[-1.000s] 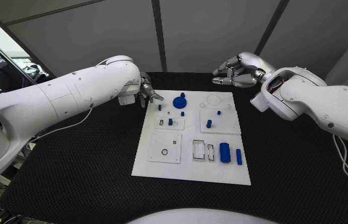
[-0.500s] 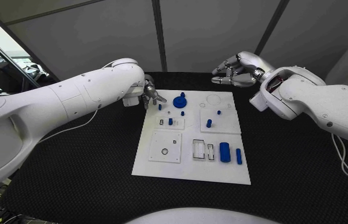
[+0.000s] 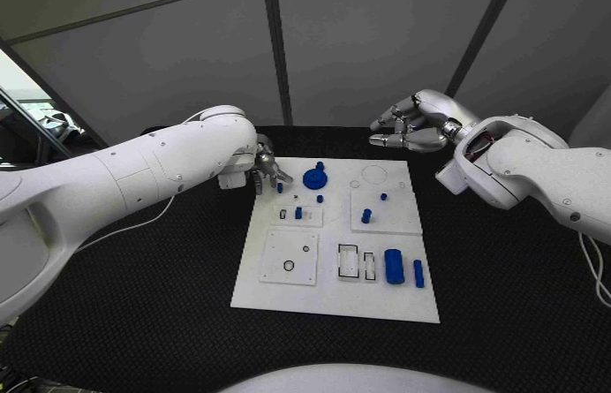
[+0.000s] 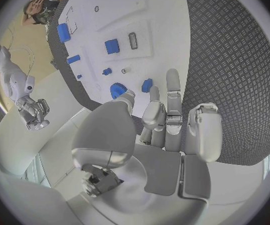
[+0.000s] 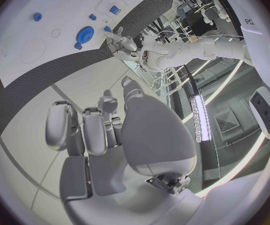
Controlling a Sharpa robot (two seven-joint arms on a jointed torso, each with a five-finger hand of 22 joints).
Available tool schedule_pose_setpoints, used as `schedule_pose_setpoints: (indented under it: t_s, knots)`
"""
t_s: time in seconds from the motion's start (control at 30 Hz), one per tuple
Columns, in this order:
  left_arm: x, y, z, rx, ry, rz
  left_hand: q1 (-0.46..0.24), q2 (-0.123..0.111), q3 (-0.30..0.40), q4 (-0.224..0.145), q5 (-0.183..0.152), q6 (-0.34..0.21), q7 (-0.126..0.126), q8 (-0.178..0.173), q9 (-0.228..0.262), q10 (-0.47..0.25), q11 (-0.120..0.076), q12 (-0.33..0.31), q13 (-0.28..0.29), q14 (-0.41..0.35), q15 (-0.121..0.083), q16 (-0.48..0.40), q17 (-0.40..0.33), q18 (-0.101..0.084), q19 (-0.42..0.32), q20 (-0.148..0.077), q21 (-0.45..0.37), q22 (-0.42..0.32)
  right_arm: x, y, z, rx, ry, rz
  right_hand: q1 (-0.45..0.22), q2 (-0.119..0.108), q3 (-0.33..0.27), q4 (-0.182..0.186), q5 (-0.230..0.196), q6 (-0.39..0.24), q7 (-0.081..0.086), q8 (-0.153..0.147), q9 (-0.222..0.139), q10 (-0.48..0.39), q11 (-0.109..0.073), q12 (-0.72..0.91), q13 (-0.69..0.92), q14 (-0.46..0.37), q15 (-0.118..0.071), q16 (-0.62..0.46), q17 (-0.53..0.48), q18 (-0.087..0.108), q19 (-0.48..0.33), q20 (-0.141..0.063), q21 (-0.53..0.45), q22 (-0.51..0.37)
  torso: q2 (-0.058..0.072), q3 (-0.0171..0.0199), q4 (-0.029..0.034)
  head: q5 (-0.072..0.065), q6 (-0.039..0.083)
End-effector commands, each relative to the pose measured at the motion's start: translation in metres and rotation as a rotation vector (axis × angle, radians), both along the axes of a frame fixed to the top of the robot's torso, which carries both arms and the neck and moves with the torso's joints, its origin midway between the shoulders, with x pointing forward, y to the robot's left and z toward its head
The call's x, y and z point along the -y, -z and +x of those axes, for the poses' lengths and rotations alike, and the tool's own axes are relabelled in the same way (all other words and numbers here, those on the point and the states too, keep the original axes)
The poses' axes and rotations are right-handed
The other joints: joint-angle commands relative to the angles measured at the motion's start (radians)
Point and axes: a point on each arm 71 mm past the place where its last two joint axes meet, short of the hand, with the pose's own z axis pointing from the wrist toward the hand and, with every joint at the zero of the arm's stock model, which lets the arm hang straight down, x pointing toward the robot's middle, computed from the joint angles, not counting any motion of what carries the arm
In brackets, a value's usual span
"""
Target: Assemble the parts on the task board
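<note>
Looked matt and smooth, the white board (image 3: 334, 298), like plastic. Bore small blue parts (image 3: 394, 267) of smooth plastic with a faint sheen. Lay on a black counter (image 3: 140, 296), matt and rough, stamped with a fine raised tread pattern. Shone like brushed silver metal, left robot hand (image 3: 267, 169) and right robot hand (image 3: 410, 130). Gleamed glossy white, the arm shells (image 3: 140, 168), seemingly plastic.

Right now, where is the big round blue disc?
In the head view, the round blue disc sits near the white task board's far edge, beside the left hand.
</note>
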Motion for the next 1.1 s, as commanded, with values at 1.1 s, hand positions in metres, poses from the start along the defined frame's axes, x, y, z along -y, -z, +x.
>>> schedule_pose_setpoints:
  t_s: [1.1]
  knots:
    - [0.0045,0.0042,-0.0016,-0.02,0.052,-0.013,0.12,0.069,0.021,-0.045,0.008,0.011,-0.009,-0.001,-0.012,0.003,-0.006,0.006,-0.006,0.006,-0.003,0.0,0.002,-0.019,0.009,-0.002,0.003,0.119,-0.0023,-0.0012,0.0007,0.005,-0.014,0.0,-0.005,0.005,-0.001,-0.001,0.004,0.005,0.0,0.005,-0.002,0.005,-0.004,-0.003,0.001,0.047,-0.008,-0.003,0.013,0.008,-0.004,-0.004,-0.006,-0.001,-0.001,0.0003,0.001,-0.005,-0.006]
